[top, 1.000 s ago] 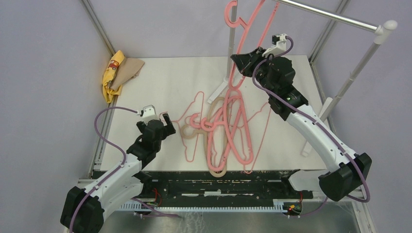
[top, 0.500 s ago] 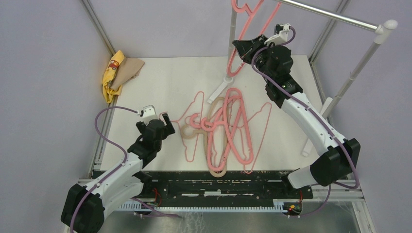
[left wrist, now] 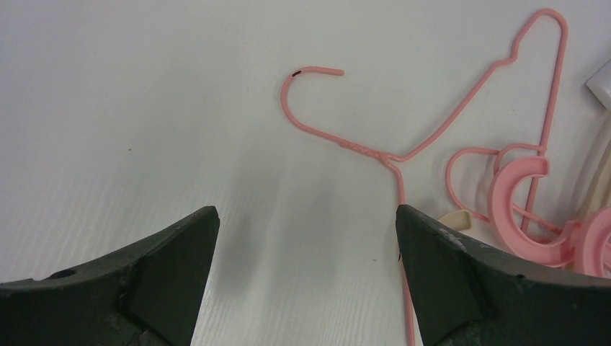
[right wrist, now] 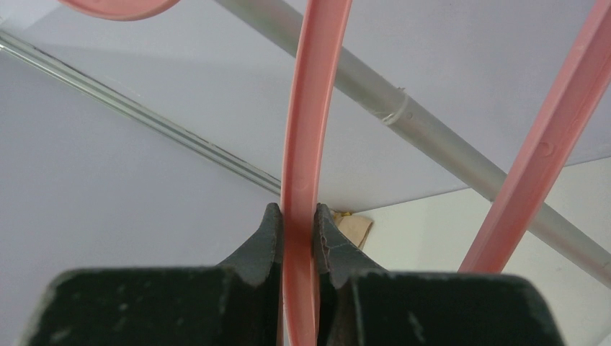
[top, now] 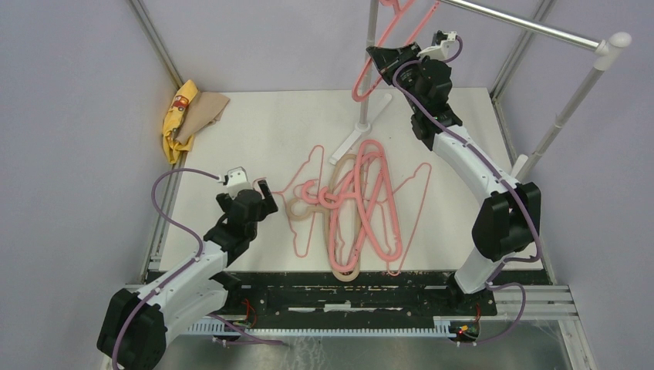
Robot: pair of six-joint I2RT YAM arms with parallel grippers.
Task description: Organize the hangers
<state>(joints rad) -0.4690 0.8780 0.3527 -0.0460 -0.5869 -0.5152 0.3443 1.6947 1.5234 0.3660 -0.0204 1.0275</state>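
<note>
My right gripper [top: 378, 55] is shut on a thick pink plastic hanger [top: 364, 80] and holds it high in the air beside the silver rail [top: 524, 25]; its top runs out of the frame. In the right wrist view the jaws pinch the hanger's arm [right wrist: 300, 144], with the rail [right wrist: 403, 115] behind. A pile of hangers [top: 359, 204] lies on the table: thin pink wire ones, thicker pink ones and a beige one. My left gripper [top: 258, 189] is open and empty just left of the pile, near a wire hanger's hook [left wrist: 306, 79].
The white-and-silver rail stand has a post [top: 369, 62] and foot [top: 351, 142] at the back and an upright [top: 567, 108] at the right. Yellow and tan cloths [top: 189, 112] lie at the back left corner.
My right gripper has moved the pink hanger further back toward the rail; its hook has left the top of the view. The left arm has not moved.
</note>
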